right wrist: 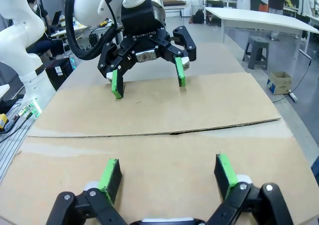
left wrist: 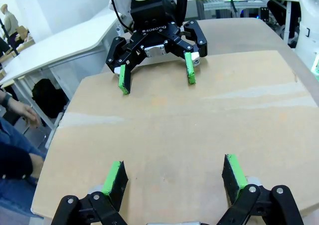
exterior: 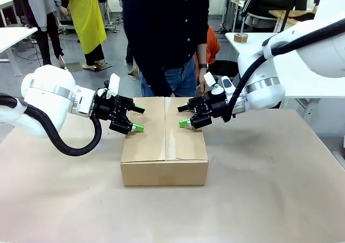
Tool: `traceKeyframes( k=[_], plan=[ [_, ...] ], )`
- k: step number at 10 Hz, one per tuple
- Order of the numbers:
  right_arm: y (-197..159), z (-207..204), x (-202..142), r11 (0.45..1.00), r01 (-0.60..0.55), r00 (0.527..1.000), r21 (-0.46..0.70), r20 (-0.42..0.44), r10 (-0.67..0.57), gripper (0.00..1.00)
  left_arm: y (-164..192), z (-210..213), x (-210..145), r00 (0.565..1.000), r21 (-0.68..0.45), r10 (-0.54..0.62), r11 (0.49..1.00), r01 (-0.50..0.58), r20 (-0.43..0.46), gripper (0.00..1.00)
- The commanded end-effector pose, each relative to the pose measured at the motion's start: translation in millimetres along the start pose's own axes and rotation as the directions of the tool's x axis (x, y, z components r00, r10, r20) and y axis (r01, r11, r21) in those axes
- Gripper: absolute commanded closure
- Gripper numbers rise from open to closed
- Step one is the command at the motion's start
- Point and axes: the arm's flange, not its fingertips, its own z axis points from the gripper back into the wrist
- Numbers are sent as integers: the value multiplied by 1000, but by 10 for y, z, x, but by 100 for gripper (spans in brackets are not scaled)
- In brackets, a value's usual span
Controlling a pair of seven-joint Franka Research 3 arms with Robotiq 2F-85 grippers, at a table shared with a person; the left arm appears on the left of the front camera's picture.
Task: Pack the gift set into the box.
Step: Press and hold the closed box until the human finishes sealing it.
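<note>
The box [exterior: 164,143] sits near the middle of the tabletop [exterior: 269,200] with its top flaps closed flat, a seam running down the centre of the top from the near edge toward the person [exterior: 164,33] at the far side. Its longer sides seem to run along that same near-to-far line, though the front view foreshortens it, so this is not certain. A plain front wall faces the camera.

Both end effectors hover at the box's far half — one from each side, pointing inward at each other across the seam. The left end effector [exterior: 137,119] hangs over the left edge of the top, its green-padded fingers spread apart and holding nothing. The right end effector [exterior: 184,116] hangs over the right flap, fingers likewise spread and empty.

In the left wrist view the cardboard top [left wrist: 164,135] lies under its own pads [left wrist: 115,177], with the opposite end effector [left wrist: 155,75] facing it. In the right wrist view the seam [right wrist: 164,131] crosses between the two.
</note>
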Motion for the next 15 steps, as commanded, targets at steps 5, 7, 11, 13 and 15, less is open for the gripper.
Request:
traceKeyframes(
  k=[5, 7, 11, 13, 15],
  plan=[
    [10, -10, -28, 1000, 2, 1000, -3, -2, -2, 0, -10, -16, -6, 1000, 2, -1, 1000, 1, -8, 0],
    [10, -10, -28, 1000, 2, 1000, -3, -2, -2, 0, -10, -16, -6, 1000, 2, -1, 1000, 1, -8, 0],
    [10, -10, -28, 1000, 2, 1000, -3, -2, -2, 0, -10, -16, -6, 1000, 2, -1, 1000, 1, -8, 0],
    [10, -10, -28, 1000, 2, 1000, -3, -2, -2, 0, -10, -16, -6, 1000, 2, -1, 1000, 1, -8, 0],
    [10, -10, -28, 1000, 2, 1000, -3, -2, -2, 0, -10, -16, -6, 1000, 2, -1, 1000, 1, -8, 0]
  ],
)
